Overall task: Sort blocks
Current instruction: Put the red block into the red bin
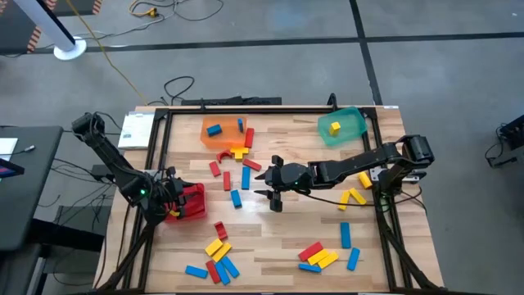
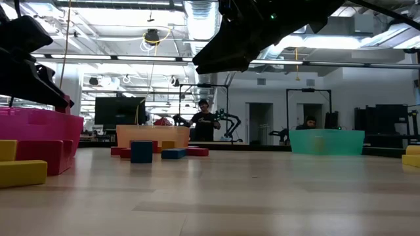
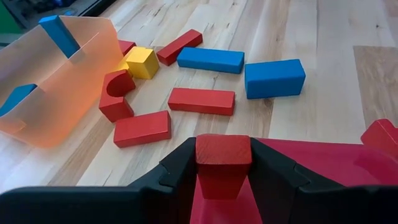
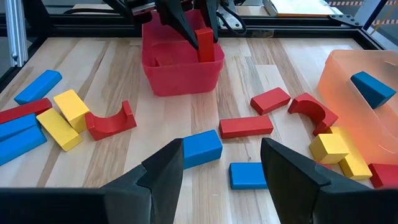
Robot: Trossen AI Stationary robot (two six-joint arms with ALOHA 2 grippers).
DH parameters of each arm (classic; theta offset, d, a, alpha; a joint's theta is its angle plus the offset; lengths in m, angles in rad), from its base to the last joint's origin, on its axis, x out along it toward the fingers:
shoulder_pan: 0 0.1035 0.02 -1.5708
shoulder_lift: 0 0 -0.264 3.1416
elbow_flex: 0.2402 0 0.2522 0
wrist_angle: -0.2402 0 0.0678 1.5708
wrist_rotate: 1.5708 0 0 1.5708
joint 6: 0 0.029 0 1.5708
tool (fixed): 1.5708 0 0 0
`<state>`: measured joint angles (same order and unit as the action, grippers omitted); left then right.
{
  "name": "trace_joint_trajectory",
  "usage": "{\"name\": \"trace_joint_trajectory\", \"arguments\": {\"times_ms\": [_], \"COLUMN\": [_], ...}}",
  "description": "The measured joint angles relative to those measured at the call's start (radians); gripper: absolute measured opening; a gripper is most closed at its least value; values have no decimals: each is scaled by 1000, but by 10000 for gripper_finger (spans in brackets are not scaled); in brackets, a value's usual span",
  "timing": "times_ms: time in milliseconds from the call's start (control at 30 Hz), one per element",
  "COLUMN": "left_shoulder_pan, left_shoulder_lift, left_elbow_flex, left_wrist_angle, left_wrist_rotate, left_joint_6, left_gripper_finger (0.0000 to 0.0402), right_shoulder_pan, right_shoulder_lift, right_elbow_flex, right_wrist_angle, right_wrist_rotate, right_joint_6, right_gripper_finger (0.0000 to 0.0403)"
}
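Two loose heaps of red, blue and yellow blocks [image 1: 219, 257] lie along the tabletop's near edge, one toward the left corner, one [image 1: 321, 255] toward the right. Farther in, by the left edge, the left gripper [image 4: 200, 32] hangs over the red bin [image 4: 180, 68], its jaws pinching a red block [image 3: 222, 157] held upright above the bin's opening. Near the tabletop's middle the right gripper [image 4: 221, 168] hovers with jaws spread and nothing between them, above a blue block [image 4: 202, 148] and a second blue one [image 4: 247, 175]. Beyond it more red, blue and yellow blocks are scattered in front of the orange bin [image 1: 225, 131], which holds blue blocks. At the far right corner the green bin [image 1: 344, 124] holds one yellow block [image 1: 335, 127].
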<state>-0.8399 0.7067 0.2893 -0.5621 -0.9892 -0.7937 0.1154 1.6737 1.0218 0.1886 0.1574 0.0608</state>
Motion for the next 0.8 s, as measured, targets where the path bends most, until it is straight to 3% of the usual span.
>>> {"name": "trace_joint_trajectory", "arguments": {"times_ms": [633, 800], "left_shoulder_pan": [95, 115], "left_shoulder_lift": [0, 0], "left_elbow_flex": [0, 0], "left_wrist_angle": [49, 47], "left_wrist_rotate": [58, 68], "left_joint_6": [93, 101], "left_gripper_finger": [126, 150], "right_shoulder_pan": [0, 0], "right_shoulder_lift": [0, 0], "right_elbow_flex": [0, 0], "right_wrist_angle": [14, 14], "right_wrist_rotate": [0, 0], "right_joint_6": [0, 0], "right_gripper_finger": [226, 226]}}
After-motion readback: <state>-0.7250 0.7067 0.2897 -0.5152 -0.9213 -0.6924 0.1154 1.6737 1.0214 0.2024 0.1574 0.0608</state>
